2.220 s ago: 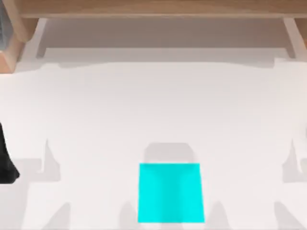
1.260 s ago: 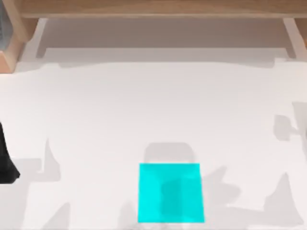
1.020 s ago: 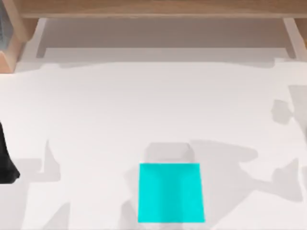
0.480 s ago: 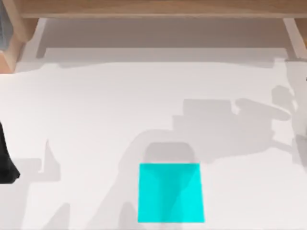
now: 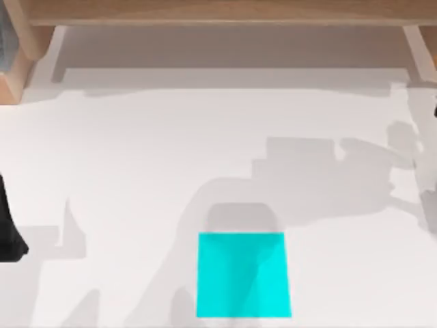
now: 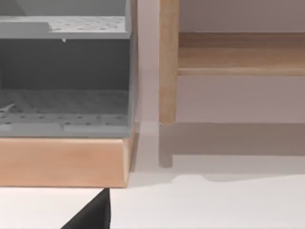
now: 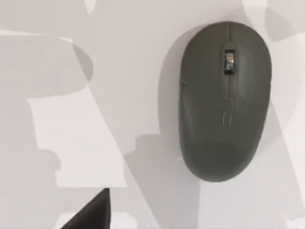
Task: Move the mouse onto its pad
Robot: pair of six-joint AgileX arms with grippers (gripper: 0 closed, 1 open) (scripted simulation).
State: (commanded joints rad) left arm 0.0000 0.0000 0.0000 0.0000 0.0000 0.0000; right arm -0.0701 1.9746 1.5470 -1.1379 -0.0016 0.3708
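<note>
The mouse point(image 7: 225, 100) is a dark grey oval with a small scroll wheel, and it lies flat on the white table directly under my right wrist camera. A black corner of my right gripper point(image 7: 91, 213) pokes in beside it, apart from the mouse. The pad point(image 5: 242, 275) is a flat cyan square near the front edge of the table, at the middle, with nothing on it. My left arm point(image 5: 8, 229) is parked at the table's left edge, and a black corner of the left gripper point(image 6: 93, 217) shows in the left wrist view.
A wooden shelf frame point(image 5: 218, 12) runs along the back of the table. At the back left stands a grey perforated rack point(image 6: 64, 76) on a wooden base point(image 6: 62, 162), with a wooden post point(image 6: 168, 62) beside it. Arm shadows lie across the table's right half.
The right arm's shadow has swept from the front right of the table up toward the right middle and back. The pad and the left arm have stayed put.
</note>
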